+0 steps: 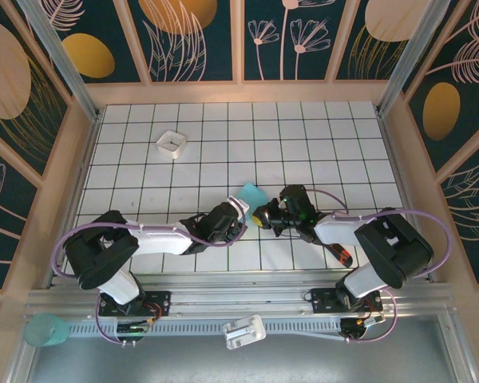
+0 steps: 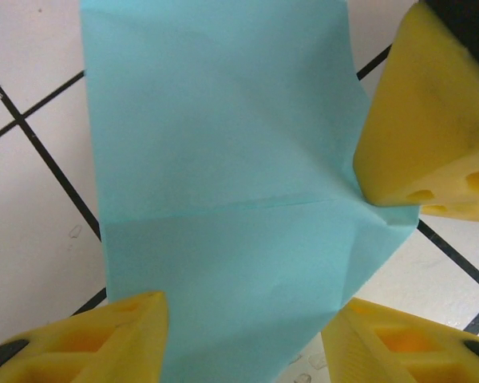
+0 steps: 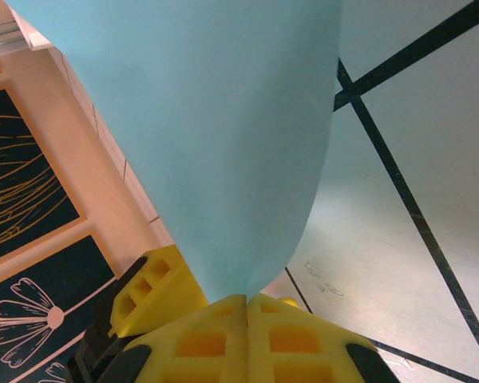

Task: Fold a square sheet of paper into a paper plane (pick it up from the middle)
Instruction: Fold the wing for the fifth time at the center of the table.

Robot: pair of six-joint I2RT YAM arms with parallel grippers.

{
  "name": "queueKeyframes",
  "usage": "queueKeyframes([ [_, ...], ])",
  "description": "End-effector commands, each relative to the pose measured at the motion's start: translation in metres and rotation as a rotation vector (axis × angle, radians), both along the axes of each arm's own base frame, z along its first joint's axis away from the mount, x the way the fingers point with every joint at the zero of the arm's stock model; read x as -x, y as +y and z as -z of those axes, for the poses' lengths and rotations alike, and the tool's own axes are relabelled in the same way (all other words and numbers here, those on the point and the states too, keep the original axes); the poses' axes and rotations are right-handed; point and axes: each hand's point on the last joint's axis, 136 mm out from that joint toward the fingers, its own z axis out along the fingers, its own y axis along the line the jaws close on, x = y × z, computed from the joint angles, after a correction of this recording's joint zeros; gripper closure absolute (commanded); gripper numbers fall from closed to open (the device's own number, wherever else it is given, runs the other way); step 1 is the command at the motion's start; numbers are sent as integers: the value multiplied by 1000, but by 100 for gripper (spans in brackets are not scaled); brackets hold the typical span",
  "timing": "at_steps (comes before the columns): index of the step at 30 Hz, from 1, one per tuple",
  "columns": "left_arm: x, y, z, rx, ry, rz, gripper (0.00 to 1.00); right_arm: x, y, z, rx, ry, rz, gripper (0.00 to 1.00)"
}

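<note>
Up-left of the pinched paper (image 1: pixel 248 192) sits 1 white tray (image 1: pixel 172 144).

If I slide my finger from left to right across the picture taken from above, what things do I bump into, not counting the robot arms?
teal round thing → small white tray → blue paper → red-and-black tool

Turquoise paper (image 2: pixel 223 159); yellow fingertips (image 3: pixel 199 345); white black-gridded table (image 1: pixel 303 136).
</note>
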Motion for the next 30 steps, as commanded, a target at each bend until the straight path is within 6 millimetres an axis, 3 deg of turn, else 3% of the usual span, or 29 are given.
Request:
queueKeyframes([
  [1, -2, 2, -12, 8, -43, -5, 46, -5, 3, -5, -13, -1, 2, 100],
  [6, 14, -3, -24, 86, -33, 81, 42, -8, 0, -2, -13, 4, 6, 100],
  [12, 19, -2, -13, 49, -28, 123, 34, -10, -1, -4, -19, 4, 2, 100],
  [16, 19, -6, -11, 41, -29, 143, 33, -9, 1, -4, -19, 9, -7, 100],
  [30, 11, -11, -4, 47, -29, 116, 55, -7, 7, -6, -30, 7, -22, 100],
])
